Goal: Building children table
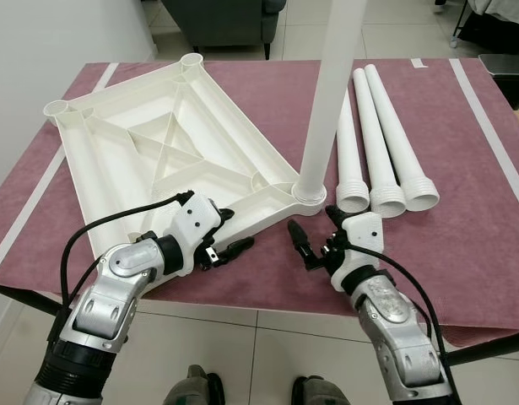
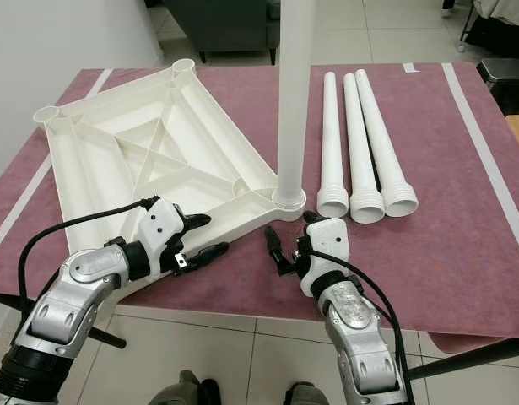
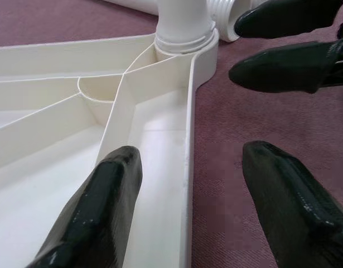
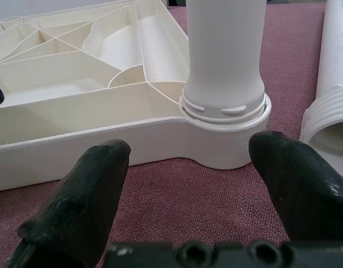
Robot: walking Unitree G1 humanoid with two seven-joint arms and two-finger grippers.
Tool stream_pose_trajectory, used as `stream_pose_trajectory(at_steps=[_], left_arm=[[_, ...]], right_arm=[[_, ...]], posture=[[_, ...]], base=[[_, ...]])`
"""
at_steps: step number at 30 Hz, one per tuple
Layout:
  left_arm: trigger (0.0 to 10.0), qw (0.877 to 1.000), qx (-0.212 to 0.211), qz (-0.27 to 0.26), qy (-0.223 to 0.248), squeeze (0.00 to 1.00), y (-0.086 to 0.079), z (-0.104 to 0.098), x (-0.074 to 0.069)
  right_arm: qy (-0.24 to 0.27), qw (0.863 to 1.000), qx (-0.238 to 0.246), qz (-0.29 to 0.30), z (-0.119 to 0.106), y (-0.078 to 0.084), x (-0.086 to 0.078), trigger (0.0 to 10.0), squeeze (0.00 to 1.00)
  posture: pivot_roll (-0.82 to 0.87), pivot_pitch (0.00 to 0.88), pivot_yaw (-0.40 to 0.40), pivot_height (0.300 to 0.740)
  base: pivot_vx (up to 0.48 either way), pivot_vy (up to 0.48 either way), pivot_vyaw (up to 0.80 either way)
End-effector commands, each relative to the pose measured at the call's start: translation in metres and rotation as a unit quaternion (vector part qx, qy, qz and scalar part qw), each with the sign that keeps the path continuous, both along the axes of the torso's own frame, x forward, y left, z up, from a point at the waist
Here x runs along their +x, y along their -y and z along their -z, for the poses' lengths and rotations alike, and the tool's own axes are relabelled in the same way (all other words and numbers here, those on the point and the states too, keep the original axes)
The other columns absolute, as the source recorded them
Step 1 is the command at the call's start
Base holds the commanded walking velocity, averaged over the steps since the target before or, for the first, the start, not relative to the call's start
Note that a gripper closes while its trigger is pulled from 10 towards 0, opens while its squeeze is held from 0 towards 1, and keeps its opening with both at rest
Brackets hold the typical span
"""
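A white plastic tabletop [image 1: 158, 143] lies upside down on the maroon cloth, ribs facing up. One white leg [image 1: 328, 101] stands upright in the socket at its near right corner [image 4: 224, 120]. Three loose white legs [image 1: 379, 143] lie side by side to the right, threaded ends toward me. My left gripper [image 1: 235, 232] is open at the tabletop's near rim [image 3: 188, 167], one finger over the inside and the other over the cloth. Open as well, my right gripper [image 1: 313, 221] hovers just in front of the corner socket, holding nothing.
The maroon cloth [image 1: 478, 211] covers a table whose front edge runs just under my wrists. White tape strips [image 1: 487, 118] cross the cloth at both sides. A dark armchair [image 1: 225, 21] stands behind on the tiled floor.
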State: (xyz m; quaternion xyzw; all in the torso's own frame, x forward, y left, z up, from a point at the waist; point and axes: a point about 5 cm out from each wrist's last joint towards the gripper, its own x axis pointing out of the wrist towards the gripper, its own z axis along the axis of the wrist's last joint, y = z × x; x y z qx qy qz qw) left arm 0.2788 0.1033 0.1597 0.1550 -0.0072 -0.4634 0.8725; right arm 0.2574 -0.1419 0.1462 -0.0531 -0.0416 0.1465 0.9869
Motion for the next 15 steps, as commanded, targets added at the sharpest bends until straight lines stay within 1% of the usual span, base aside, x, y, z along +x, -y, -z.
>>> stream_pose_trajectory(at_steps=[1, 2, 3, 8, 9, 11, 12, 13, 15], left_arm=[[10.0, 0.986, -0.016, -0.161, 0.034, 0.00, -0.016, 0.001, 0.013], [10.0, 0.982, -0.016, -0.184, 0.026, 0.00, -0.016, 0.006, 0.018], [10.0, 0.981, -0.013, -0.193, 0.028, 0.00, -0.014, 0.007, 0.021], [10.0, 0.979, -0.007, -0.197, 0.045, 0.00, -0.011, 0.005, 0.025], [10.0, 0.980, -0.009, -0.193, 0.056, 0.00, -0.011, 0.002, 0.026], [10.0, 0.980, -0.010, -0.190, 0.063, 0.00, -0.012, 0.000, 0.027], [10.0, 0.979, -0.023, -0.191, 0.070, 0.00, -0.014, -0.004, 0.029], [10.0, 0.979, -0.023, -0.191, 0.070, 0.00, -0.014, -0.004, 0.029], [10.0, 0.977, -0.037, -0.191, 0.085, 0.00, -0.018, -0.011, 0.030]], right_arm=[[-0.001, 1.000, 0.002, -0.004, 0.002, -0.004, 0.000, 10.0, 0.00], [-0.001, 1.000, 0.003, -0.001, 0.003, -0.005, 0.001, 10.0, 0.00], [0.000, 1.000, 0.004, 0.001, 0.003, -0.006, 0.003, 10.0, 0.00], [0.003, 1.000, 0.004, -0.004, 0.002, -0.008, 0.003, 10.0, 0.00], [0.004, 1.000, 0.000, -0.015, 0.002, -0.010, 0.001, 10.0, 0.00], [0.006, 1.000, -0.003, -0.022, 0.003, -0.011, 0.000, 10.0, 0.00], [0.007, 0.999, -0.009, -0.032, 0.003, -0.012, -0.002, 10.0, 0.00], [0.007, 0.999, -0.009, -0.032, 0.003, -0.012, -0.002, 10.0, 0.00], [0.012, 0.999, -0.019, -0.030, 0.004, -0.009, -0.002, 10.0, 0.00]], posture=[[-0.05, 0.071, 0.097, 0.740], [-0.06, 0.065, 0.095, 0.740], [-0.06, 0.065, 0.095, 0.740], [-0.06, 0.053, 0.086, 0.740], [-0.06, 0.041, 0.081, 0.740], [-0.06, 0.041, 0.081, 0.740], [-0.06, 0.027, 0.077, 0.740], [-0.06, 0.027, 0.077, 0.740], [-0.06, 0.020, 0.075, 0.740]], base=[[0.000, 0.000, 0.00], [0.000, 0.000, 0.00], [0.000, 0.000, 0.00], [0.000, 0.000, 0.00], [0.000, 0.000, 0.00], [0.000, 0.000, 0.00], [0.000, 0.000, 0.00], [0.000, 0.000, 0.00], [0.000, 0.000, 0.00]])
